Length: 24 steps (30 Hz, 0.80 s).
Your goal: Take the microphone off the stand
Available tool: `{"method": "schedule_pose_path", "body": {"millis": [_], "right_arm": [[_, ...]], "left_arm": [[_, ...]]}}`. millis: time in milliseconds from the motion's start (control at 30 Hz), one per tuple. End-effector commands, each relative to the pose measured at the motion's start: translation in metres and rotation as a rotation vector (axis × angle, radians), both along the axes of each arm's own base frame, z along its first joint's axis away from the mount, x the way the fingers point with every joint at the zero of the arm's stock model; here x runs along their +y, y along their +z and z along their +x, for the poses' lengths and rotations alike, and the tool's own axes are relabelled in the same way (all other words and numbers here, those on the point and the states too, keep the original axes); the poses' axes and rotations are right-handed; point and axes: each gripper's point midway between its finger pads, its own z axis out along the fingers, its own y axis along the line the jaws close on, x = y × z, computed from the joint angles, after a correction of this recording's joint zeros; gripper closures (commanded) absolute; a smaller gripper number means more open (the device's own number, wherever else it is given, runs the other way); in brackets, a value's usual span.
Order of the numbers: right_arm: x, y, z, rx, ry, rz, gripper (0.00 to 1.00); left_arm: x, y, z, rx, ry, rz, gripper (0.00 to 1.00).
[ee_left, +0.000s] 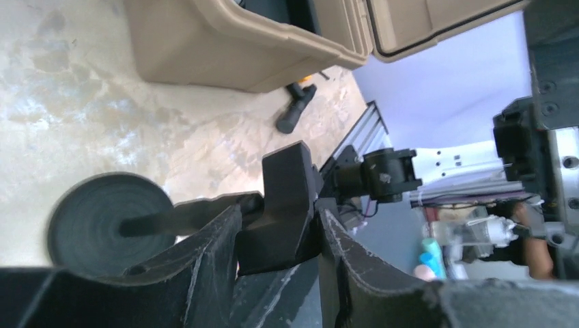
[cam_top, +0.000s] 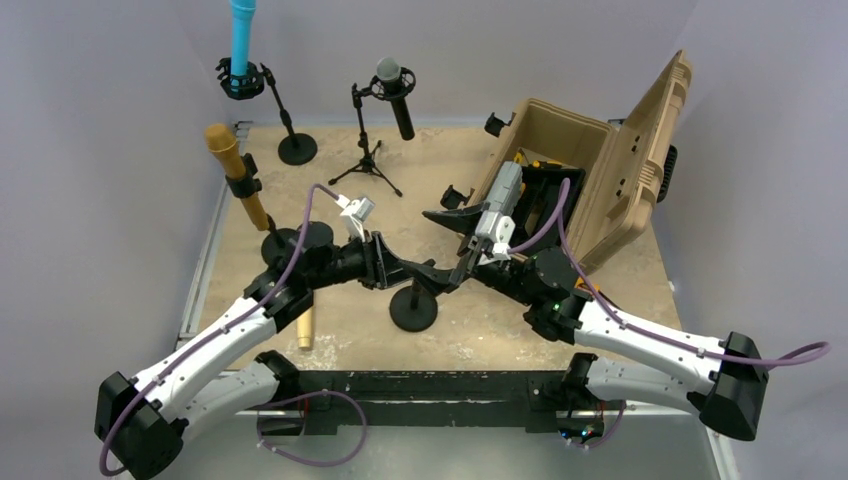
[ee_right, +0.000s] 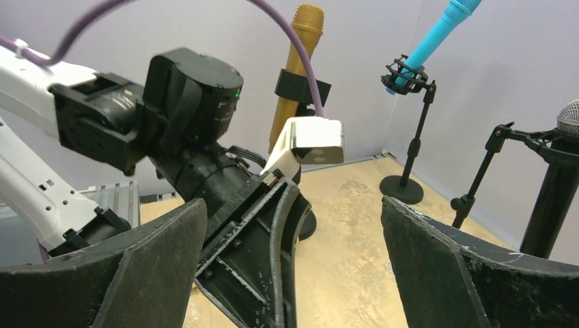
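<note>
Table [cam_top: 470, 330]: sandy top that carries every item below; both arms reach in from its near edge.
Case [cam_top: 645, 150]: tan, lid thrown back, at the right rear, near the right arm.
Centre stand [cam_top: 413, 308]: round base flat on the table and pole upright. It probably stands between the arms so that either can reach it.
Microphones: gold microphone [cam_top: 235, 175], cyan microphone [cam_top: 241, 35] and grey-headed microphone [cam_top: 397, 100] each sit in a holder on a separate stand. Which one the task means I cannot tell; the gold one is nearest.
Left gripper [ee_left: 280, 219]: closed snugly on the black clip [ee_left: 287, 198] atop the centre stand, likely to brace it. No microphone shows in that clip.
Right gripper [ee_right: 287, 205]: spread wide and empty, facing the left gripper from just beside it.
Tan cylinder [cam_top: 305, 328]: lies on the table beside the left arm; its identity is unclear.
</note>
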Motion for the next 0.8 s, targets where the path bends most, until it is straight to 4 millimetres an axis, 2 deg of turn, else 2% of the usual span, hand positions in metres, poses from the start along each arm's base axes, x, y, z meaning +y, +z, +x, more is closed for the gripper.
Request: {"method": "schedule_pose_path", "body": {"millis": [0, 67, 167, 300, 467, 533, 767], "right_arm": [[-0.009, 0.021, -0.001, -0.039, -0.022, 0.066, 0.05], [-0.011, 0.023, -0.002, -0.039, -0.022, 0.072, 0.05], [-0.013, 0.024, -0.003, -0.038, -0.022, 0.076, 0.05], [-0.016, 0.029, -0.006, -0.043, -0.018, 0.093, 0.05], [-0.024, 0.040, -0.013, -0.048, -0.001, 0.144, 0.05], [-0.027, 0.044, -0.016, -0.046, 0.006, 0.162, 0.05], [-0.032, 0.045, -0.016, -0.044, -0.007, 0.170, 0.05]], "left_arm": [[0.028, -0.101, -0.007, 0.176, 0.080, 0.263, 1.00], [0.026, -0.101, -0.006, 0.181, 0.075, 0.259, 1.00], [0.018, -0.090, -0.004, 0.174, 0.062, 0.213, 1.00], [-0.001, -0.057, 0.005, 0.144, 0.022, 0.113, 1.00], [-0.023, -0.009, 0.027, 0.085, -0.005, -0.025, 1.00], [-0.031, 0.001, 0.034, 0.077, -0.014, -0.051, 1.00], [-0.046, 0.008, 0.057, 0.089, -0.035, -0.067, 1.00]]}}
